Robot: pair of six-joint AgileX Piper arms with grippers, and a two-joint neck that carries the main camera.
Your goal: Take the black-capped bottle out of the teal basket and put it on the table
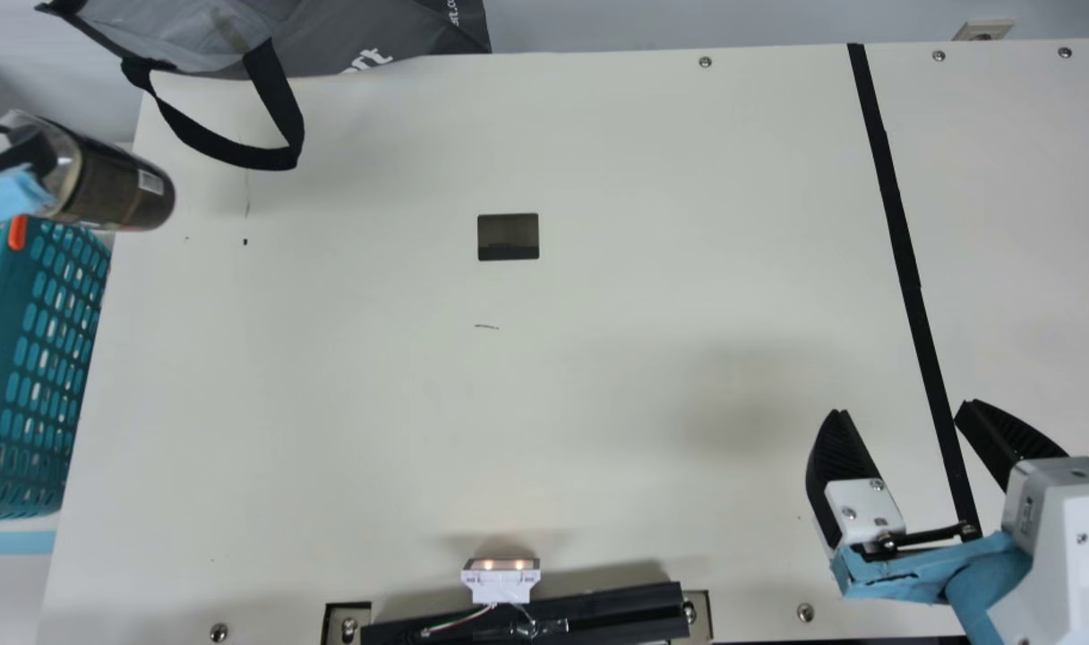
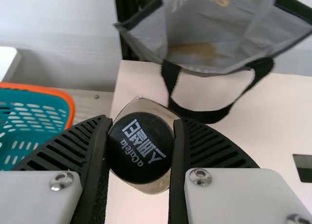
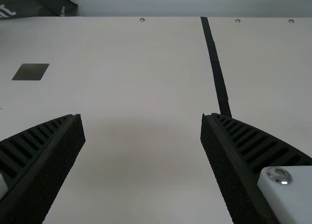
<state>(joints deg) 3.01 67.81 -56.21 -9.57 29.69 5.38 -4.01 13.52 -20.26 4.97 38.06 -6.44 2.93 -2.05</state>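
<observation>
- pretty plain cream table (image 1: 598,403), black stripe (image 1: 903,251) running front to back on the right
- dark rectangle (image 1: 509,237) left of the middle, a few screws (image 1: 706,62) along the back edge
- pale gray wall (image 1: 643,22) behind
- gray bag (image 1: 401,31) back left, black strap (image 1: 285,98) flopped over the tabletop

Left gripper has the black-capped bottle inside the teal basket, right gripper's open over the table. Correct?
Not quite. The main view shows the black-capped bottle outside the teal basket; the left wrist view agrees. The rest holds: the left gripper has the bottle, and the right gripper is open over the table.
</observation>
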